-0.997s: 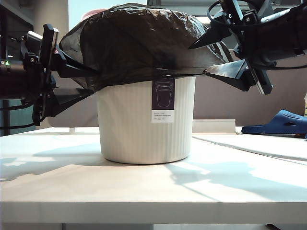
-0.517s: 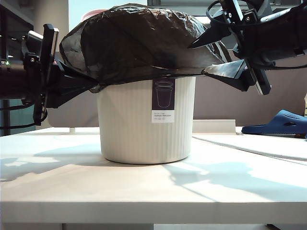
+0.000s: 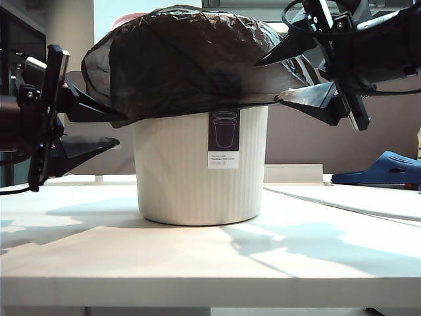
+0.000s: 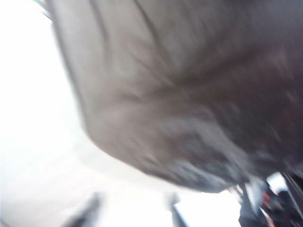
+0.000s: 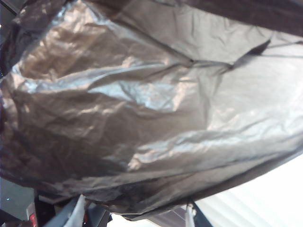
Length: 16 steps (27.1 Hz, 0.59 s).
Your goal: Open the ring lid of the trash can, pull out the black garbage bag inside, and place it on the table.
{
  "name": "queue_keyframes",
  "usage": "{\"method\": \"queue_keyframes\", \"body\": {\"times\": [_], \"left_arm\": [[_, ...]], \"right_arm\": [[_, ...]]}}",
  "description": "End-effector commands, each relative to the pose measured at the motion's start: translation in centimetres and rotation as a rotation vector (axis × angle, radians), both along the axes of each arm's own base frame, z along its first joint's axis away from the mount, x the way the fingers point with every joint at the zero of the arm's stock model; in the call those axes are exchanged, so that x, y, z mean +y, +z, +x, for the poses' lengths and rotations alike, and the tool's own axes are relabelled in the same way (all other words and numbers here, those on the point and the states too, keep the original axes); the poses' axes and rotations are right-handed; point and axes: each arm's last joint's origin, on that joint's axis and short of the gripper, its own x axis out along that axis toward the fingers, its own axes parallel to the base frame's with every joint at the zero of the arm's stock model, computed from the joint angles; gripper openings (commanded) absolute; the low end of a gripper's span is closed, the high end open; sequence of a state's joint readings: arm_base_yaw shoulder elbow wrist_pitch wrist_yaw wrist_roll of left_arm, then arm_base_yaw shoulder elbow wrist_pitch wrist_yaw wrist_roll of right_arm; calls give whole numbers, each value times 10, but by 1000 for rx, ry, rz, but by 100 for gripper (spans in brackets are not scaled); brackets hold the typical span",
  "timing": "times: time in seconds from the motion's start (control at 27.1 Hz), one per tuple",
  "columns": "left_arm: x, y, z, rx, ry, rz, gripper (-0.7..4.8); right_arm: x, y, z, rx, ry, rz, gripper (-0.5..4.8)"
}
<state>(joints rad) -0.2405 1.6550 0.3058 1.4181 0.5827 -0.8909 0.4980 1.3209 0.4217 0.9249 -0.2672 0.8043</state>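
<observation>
My left gripper (image 3: 105,131) has its fingers partly open, the upper one (image 3: 89,108) touching the lower edge of the bag and the lower one (image 3: 85,146) hanging free beneath it, just beside the trash can (image 3: 200,168) on its left. Nothing is pinched between them. In the left wrist view I get only a blurred sweep of dark plastic (image 4: 189,94) close to the lens.

My right gripper (image 3: 279,79) is also partly open, at the can's upper right. Its top finger (image 3: 289,49) rests against the bulging side of the black garbage bag (image 3: 191,62), its bottom finger (image 3: 309,99) runs along the bag's lower edge, and I cannot tell whether either one bites the plastic. The right wrist view is filled by crinkled glossy film (image 5: 142,104).

The bag is ballooned over the can's mouth, hanging over the rim all round. The can stands upright on the table (image 3: 197,257), label facing me. A blue slipper (image 3: 385,168) lies well off to the can's right.
</observation>
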Motion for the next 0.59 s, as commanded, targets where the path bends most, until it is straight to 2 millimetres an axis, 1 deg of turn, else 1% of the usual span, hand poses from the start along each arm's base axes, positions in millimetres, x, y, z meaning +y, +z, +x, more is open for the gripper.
{"method": "queue_keyframes", "body": {"times": [0.04, 0.3, 0.59], "left_arm": [[1, 5, 1, -39, 46, -13, 158], [1, 6, 3, -45, 92, -19, 158], [-1, 17, 14, -83, 90, -46, 158]], "right_arm": [[1, 2, -1, -12, 26, 10, 270], [1, 1, -1, 2, 26, 3, 270], [1, 1, -1, 5, 29, 1, 270]]}}
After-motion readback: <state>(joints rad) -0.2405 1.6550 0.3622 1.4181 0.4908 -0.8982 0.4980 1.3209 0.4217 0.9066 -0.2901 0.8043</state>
